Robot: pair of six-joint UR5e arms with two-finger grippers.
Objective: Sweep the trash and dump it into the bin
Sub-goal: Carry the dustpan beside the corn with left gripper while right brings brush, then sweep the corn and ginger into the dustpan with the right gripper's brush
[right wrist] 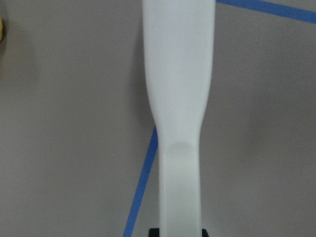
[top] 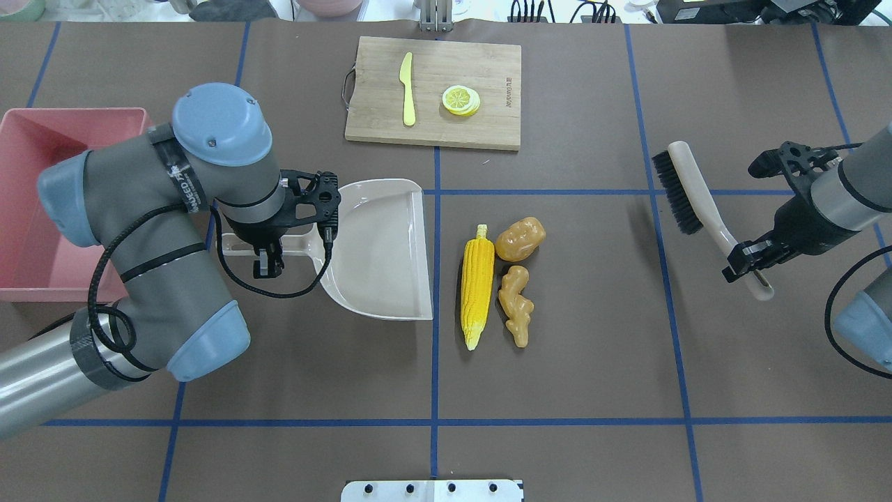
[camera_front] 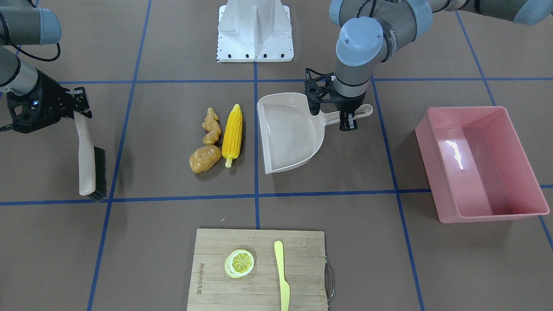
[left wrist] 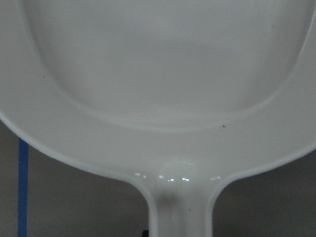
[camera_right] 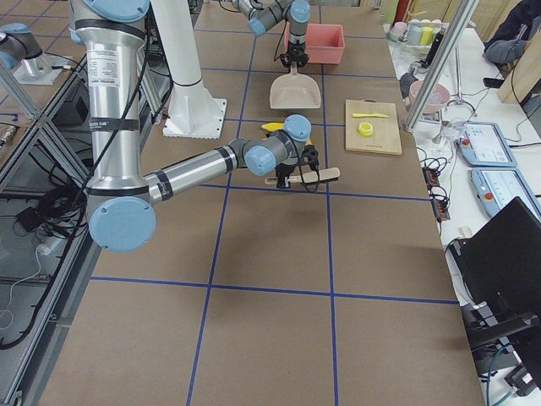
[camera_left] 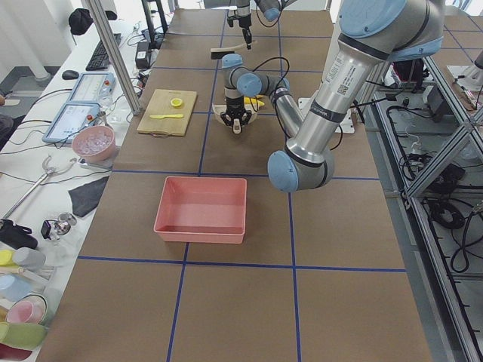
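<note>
Beige plastic dustpan (left wrist: 163, 74), filling left wrist view: held above brown table (top: 592, 362) taped with blue grid lines. Handle held by left gripper (top: 268, 249), jaws closed across handle just behind pan. Straight open lip turned away from handle, toward trash.

Yellow toy corn cob (top: 477, 282): just off dustpan lip, lying parallel to it, not touching.

Brown oval toy potato (top: 520, 238): on corn's side away from dustpan, by corn's stalk end, touching it or nearly so.

Knobbly tan toy ginger root (top: 516, 303): same far side from dustpan, just beside corn, close to potato. All three resting on table.

Large pink rectangular plastic tub (top: 21, 230), serving as bin: beyond dustpan's handle end, apart from it, on side opposite trash.

Beige-handled hand brush with black bristles (top: 704, 202): well apart from dustpan, past trash, bristles facing trash. Handle end clamped between jaws of right gripper (top: 747, 261). No contact between bristles and table.

Bamboo cutting board (top: 481, 77): off dustpan's side farthest from robot base, apart from it. Carrying round yellow lemon slice (top: 460, 100) and pale yellow plastic knife (top: 408, 90), knife on end nearer dustpan.
</note>
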